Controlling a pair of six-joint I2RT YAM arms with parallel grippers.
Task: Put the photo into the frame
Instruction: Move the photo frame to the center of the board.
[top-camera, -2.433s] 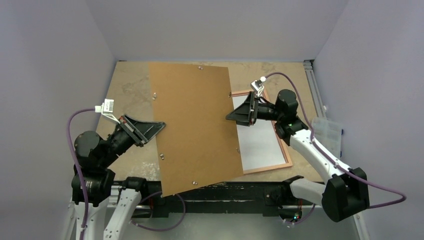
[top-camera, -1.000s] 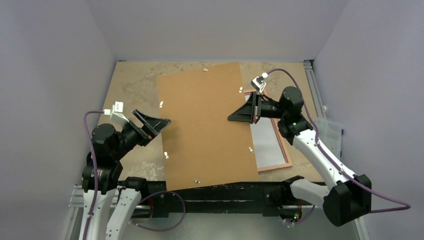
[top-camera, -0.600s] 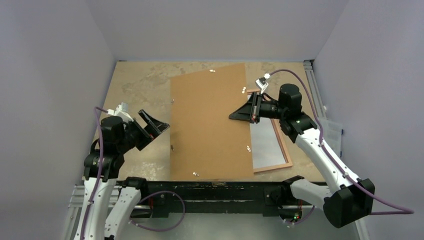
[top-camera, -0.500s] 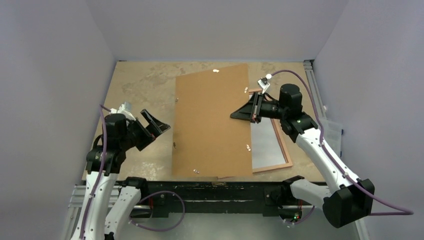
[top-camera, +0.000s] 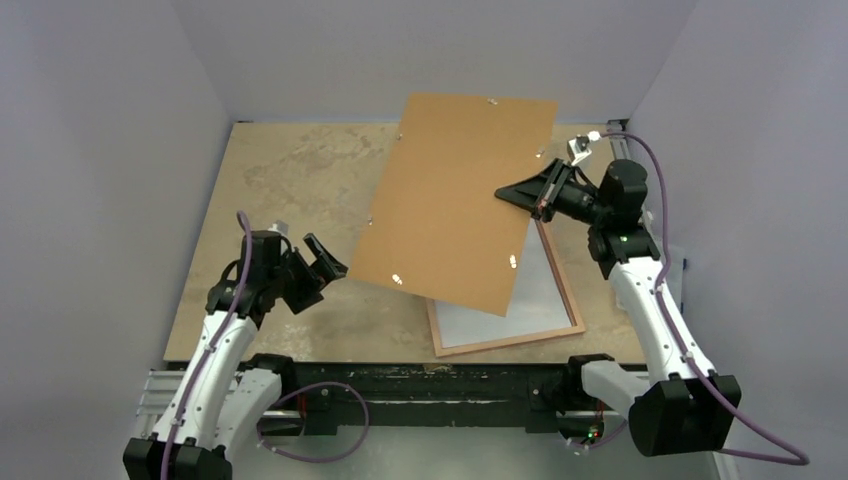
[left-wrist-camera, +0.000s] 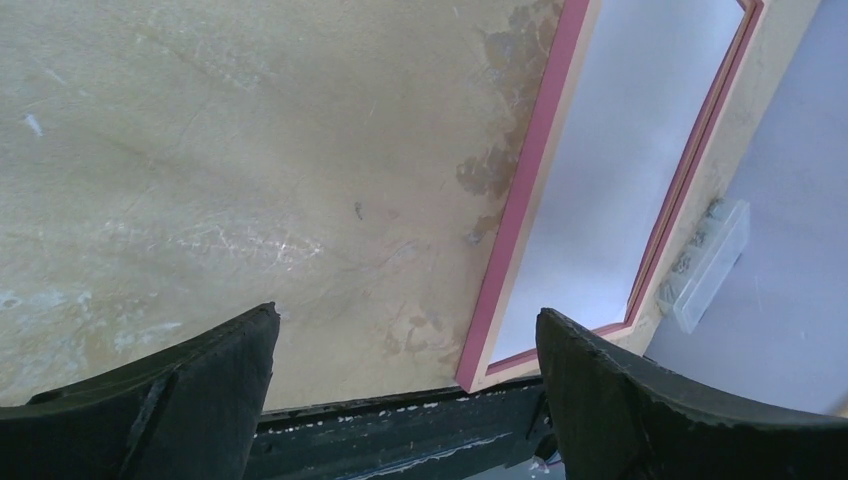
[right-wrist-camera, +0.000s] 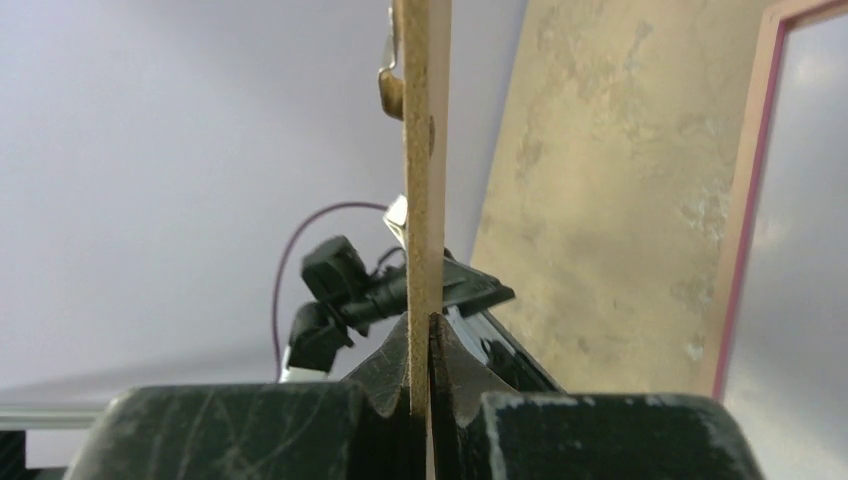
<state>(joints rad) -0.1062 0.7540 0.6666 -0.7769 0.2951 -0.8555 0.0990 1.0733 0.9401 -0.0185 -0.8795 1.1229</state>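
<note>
My right gripper (top-camera: 505, 191) is shut on the right edge of a plain brown board (top-camera: 455, 200) and holds it tilted above the table. In the right wrist view the board's thin edge (right-wrist-camera: 425, 150) stands pinched between the jaws of this gripper (right-wrist-camera: 421, 320). The frame (top-camera: 510, 338) lies flat at the near right, partly under the board, its pink rim (left-wrist-camera: 520, 210) around a plain white surface (left-wrist-camera: 620, 170). I cannot tell whether that surface is the photo. My left gripper (top-camera: 328, 278) hangs open and empty near the table's front left, apart from the board; the left wrist view also shows this gripper (left-wrist-camera: 407, 315).
The tan, stained table (top-camera: 290, 180) stretches left of the board. A black rail (top-camera: 430, 380) runs along the near edge. A clear plastic piece (left-wrist-camera: 712, 265) lies beyond the frame's right side. Lilac walls close in on three sides.
The right gripper has lifted the brown board and swung it up and to the far right, uncovering the frame's near part. The left arm has moved down towards the table.
</note>
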